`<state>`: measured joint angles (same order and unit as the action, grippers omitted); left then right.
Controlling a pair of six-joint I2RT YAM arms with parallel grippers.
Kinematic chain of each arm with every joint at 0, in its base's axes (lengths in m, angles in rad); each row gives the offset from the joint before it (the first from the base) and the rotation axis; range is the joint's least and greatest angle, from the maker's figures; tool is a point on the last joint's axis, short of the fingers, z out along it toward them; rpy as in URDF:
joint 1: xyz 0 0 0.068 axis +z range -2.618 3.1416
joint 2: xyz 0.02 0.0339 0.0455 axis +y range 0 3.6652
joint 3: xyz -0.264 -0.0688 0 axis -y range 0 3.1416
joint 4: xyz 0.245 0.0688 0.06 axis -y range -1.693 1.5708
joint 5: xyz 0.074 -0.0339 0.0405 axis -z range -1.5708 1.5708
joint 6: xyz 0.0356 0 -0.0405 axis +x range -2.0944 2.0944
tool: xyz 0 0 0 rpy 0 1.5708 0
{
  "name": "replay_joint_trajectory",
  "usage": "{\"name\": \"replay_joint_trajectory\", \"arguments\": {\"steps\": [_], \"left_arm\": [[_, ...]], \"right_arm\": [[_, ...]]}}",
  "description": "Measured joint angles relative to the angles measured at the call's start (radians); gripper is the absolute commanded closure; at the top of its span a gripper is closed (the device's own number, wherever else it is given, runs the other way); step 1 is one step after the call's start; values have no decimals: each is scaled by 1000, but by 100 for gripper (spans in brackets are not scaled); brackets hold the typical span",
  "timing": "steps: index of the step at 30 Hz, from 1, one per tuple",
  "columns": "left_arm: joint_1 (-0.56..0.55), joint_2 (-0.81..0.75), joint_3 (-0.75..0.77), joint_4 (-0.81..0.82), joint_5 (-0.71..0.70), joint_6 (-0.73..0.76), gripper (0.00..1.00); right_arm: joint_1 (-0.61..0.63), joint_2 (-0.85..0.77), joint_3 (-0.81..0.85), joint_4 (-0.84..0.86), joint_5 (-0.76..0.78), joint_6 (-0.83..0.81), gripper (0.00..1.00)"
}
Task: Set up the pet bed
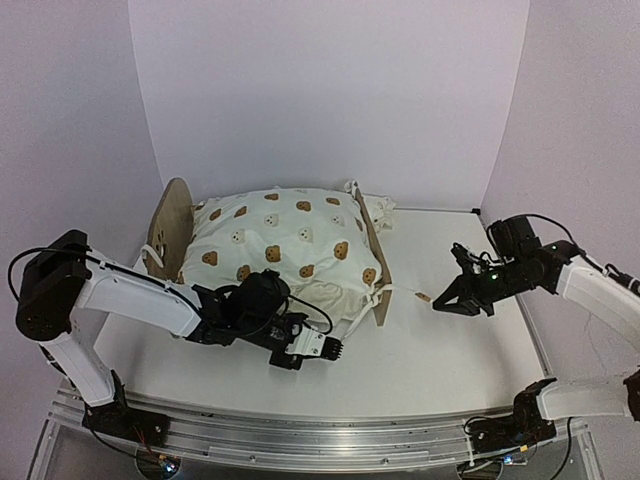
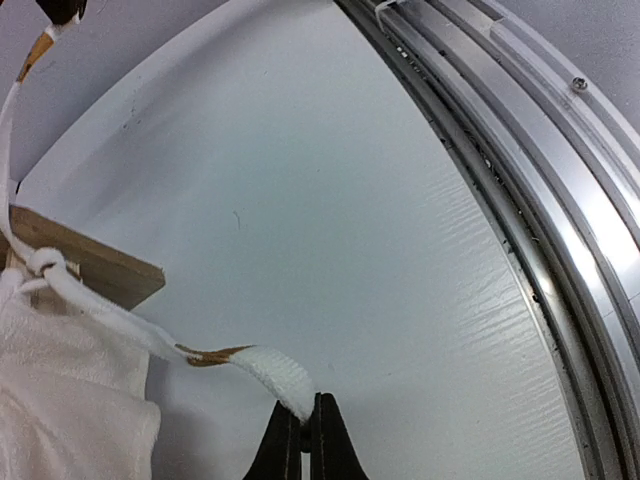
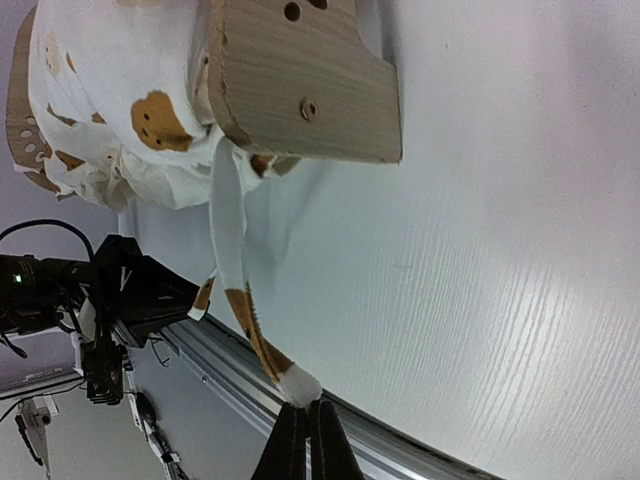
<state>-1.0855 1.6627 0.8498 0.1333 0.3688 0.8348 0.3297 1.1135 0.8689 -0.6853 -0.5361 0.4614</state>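
One tie string (image 2: 260,365) of the pet bed (image 1: 280,245) is pinched by the closed left gripper (image 2: 310,402), a second tie string (image 3: 228,230) by the right gripper (image 3: 306,405), near the metal rail (image 2: 520,200).

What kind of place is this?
Probably a robotics lab test cell: two arms bolted to an aluminium rail, a white table boxed in by plain walls, with one pet bed.

duvet (image 1: 280,245) on pet bed (image 1: 172,225) | pillow (image 1: 378,209) behind its right end | left gripper (image 1: 340,349) before bed, right gripper (image 1: 437,301) to its right, tie string (image 2: 270,370) in each
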Motion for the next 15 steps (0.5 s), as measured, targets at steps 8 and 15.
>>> {"name": "replay_joint_trajectory", "arguments": {"steps": [8, 15], "left_arm": [[-63, 101, 12, 49, 38, 101, 100], [-105, 158, 12, 113, 67, 237, 100]], "right_arm": [[0, -8, 38, -12, -35, 42, 100], [-8, 45, 34, -9, -41, 48, 100]]}}
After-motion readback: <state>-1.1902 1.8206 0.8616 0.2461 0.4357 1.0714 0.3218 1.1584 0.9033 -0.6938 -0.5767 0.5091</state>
